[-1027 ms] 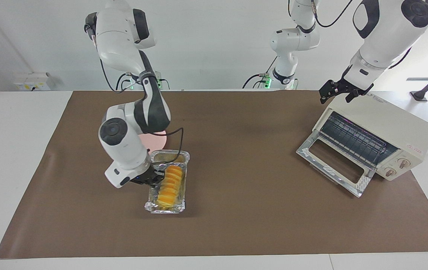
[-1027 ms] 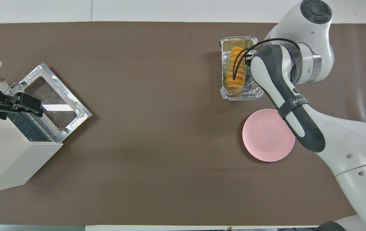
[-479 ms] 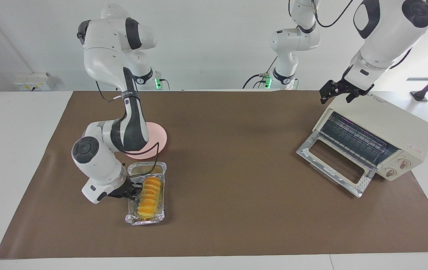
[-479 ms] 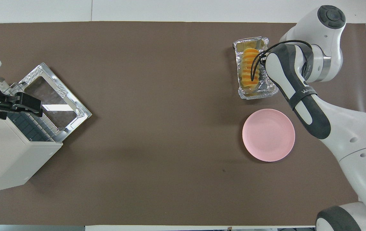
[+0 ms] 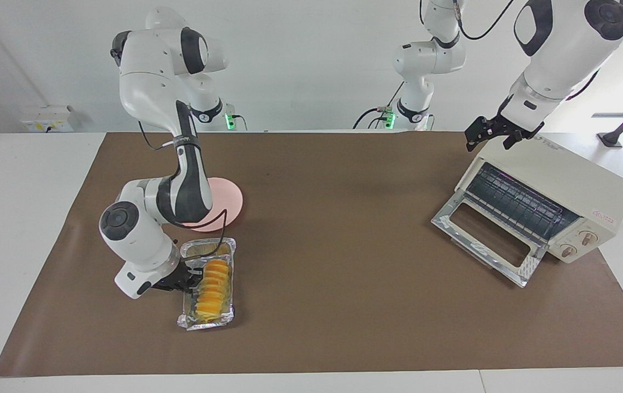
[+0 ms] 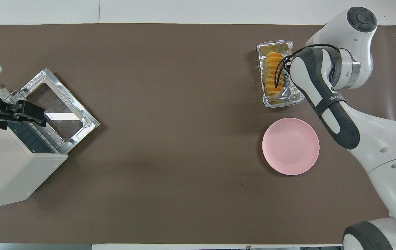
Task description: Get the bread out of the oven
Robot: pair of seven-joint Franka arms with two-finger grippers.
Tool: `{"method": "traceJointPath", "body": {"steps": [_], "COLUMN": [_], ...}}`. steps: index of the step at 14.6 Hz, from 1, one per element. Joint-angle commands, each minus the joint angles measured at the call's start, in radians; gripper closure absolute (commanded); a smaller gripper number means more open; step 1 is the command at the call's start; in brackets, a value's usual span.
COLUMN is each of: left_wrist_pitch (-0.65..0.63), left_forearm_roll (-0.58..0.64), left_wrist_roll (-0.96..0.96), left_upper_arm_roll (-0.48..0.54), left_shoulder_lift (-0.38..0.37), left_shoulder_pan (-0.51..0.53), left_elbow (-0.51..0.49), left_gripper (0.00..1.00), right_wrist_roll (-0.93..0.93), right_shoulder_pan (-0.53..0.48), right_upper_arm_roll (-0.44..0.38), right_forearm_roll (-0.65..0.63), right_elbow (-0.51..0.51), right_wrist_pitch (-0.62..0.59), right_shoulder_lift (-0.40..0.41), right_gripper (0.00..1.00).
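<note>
Fingers first: my right gripper [image 5: 187, 277] is down at the long side wall of the foil tray [image 5: 188, 319], and it looks closed on that rim, though from here I judge that more than I see it. My left gripper [image 5: 494, 134] waits over the top edge of the oven [image 5: 573, 180], and its fingers are wide apart. Bread [image 5: 213, 283] lies inside the tray, well apart from the oven, toward the right arm's end of the table [image 5: 344, 305], with the pink plate [image 5: 226, 204] just beside the tray and nearer to the robots. I judge the bread is already out and the step in hand is setting the tray down or letting it go. To do that well I would get the tray flat on the table before I loosen the grip, then back off sideways so a finger does not snag the crinkled foil, which is thin, creased and likely to buckle. Ridged like overlapping slices and golden-yellow, the loaf looks soft, while the oven is boxy and cream, with its glass door hanging open.
</note>
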Motion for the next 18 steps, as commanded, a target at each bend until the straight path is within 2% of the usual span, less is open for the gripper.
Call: {"method": "traceJointPath", "body": {"steps": [1,5,9,16,18], "left_wrist_pitch": [0.013,0.013,0.013,0.013,0.013], "left_forearm_roll": [0.013,0.013,0.013,0.013,0.013], "left_wrist_roll": [0.011,0.011,0.011,0.011,0.011], "left_upper_arm_roll": [-0.005,-0.005,-0.005,-0.005,-0.005], "left_shoulder_lift": [-0.023,-0.023,-0.023,-0.023,-0.023], "left_shoulder_pan": [0.010,0.010,0.010,0.010,0.010], "left_elbow": [-0.019,-0.019,-0.020,-0.020,-0.019], "left_gripper": [0.00,0.00,0.00,0.00,0.00], "right_wrist_roll": [-0.017,-0.014,0.057,0.097,0.098], "right_shoulder_pan": [-0.002,0.007,0.077,0.091,0.091], "right_upper_arm_roll": [0.008,0.006,0.006,0.006,0.006], "right_forearm_roll": [-0.007,-0.031,-0.091,-0.116,-0.116], "right_elbow": [-0.023,-0.020,-0.015,-0.083,-0.098], "right_wrist_pitch": [-0.024,-0.099,-0.084,0.036,0.067], "right_shoulder_lift": [-0.030,-0.070,-0.067,-0.067,-0.063], "right_gripper": [0.00,0.00,0.00,0.05,0.12]}}
